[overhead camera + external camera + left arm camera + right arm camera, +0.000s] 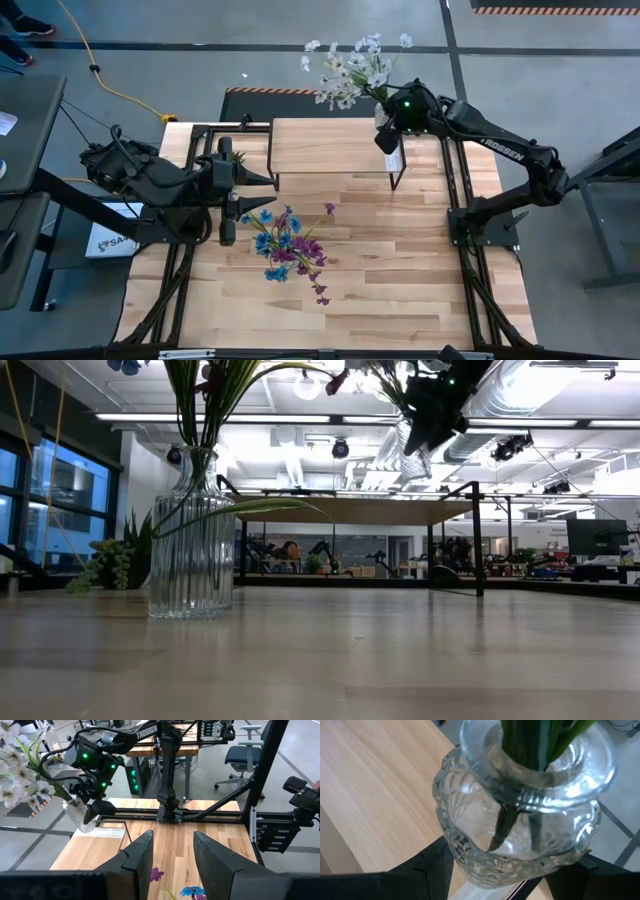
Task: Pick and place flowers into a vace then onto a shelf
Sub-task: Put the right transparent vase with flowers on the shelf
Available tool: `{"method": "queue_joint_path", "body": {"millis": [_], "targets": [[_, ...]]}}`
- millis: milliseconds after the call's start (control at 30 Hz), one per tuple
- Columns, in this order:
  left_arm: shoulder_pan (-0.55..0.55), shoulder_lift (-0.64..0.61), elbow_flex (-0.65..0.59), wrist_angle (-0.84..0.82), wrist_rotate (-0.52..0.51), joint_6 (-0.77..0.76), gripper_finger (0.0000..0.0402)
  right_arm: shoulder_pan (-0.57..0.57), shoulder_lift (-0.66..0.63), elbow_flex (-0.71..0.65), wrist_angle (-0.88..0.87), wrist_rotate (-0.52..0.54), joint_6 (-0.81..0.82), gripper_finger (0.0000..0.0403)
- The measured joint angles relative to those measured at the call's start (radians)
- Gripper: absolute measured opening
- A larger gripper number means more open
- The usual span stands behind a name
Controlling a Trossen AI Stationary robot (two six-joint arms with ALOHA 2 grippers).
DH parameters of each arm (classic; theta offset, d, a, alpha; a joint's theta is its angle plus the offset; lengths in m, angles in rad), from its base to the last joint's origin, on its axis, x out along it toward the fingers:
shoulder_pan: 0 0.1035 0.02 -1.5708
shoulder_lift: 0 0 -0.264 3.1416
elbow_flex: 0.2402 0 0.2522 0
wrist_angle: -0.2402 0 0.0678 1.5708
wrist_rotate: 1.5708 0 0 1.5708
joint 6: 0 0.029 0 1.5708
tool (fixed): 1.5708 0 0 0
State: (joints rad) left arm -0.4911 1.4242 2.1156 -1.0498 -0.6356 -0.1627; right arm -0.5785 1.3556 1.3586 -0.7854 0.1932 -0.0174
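Observation:
My right gripper (388, 133) is shut on a cut-glass vase (520, 835) of white flowers (355, 70), held in the air over the shelf's (335, 150) far right corner. In the low view this vase (415, 445) hangs tilted above the shelf top (350, 508). A ribbed glass vase (192, 550) with purple and blue flowers (288, 245) stands on its base on the table, left of centre. My left gripper (172, 855) is raised over the table's left side, open, with nothing between its fingers; it also shows in the high view (258, 180). My right gripper pinches the cut-glass vase's bulging body (465, 855) between its two fingers, one on each side, below the neck. The fingers (427, 867) come slanting down from the table's right. The vase is lifted clear of the shelf and tilted, its flowers leaning past the table's far edge.
The shelf stands at the table's far middle on thin black legs (392, 178). A small green plant (115, 560) sits at the left in the low view. Black frame rails (470, 200) run along both table sides. Bare wood lies toward the near edge (400, 290).

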Motion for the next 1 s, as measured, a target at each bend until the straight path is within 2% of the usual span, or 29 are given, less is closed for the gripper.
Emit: {"method": "queue_joint_path", "body": {"millis": [500,800,1000], "targets": [[0.000,0.000,0.000,0.000,0.000,-0.007,0.0175,0.004,0.000,-0.005,0.048,0.002,0.044,0.0242],[0.000,0.000,0.000,0.000,0.001,-0.007,0.0175,0.025,-0.024,-0.168,0.217,0.018,0.109,0.0242],[0.000,0.000,0.000,-0.001,0.001,-0.007,0.0175,0.025,-0.089,-0.277,0.289,0.024,0.133,0.0242]]}}
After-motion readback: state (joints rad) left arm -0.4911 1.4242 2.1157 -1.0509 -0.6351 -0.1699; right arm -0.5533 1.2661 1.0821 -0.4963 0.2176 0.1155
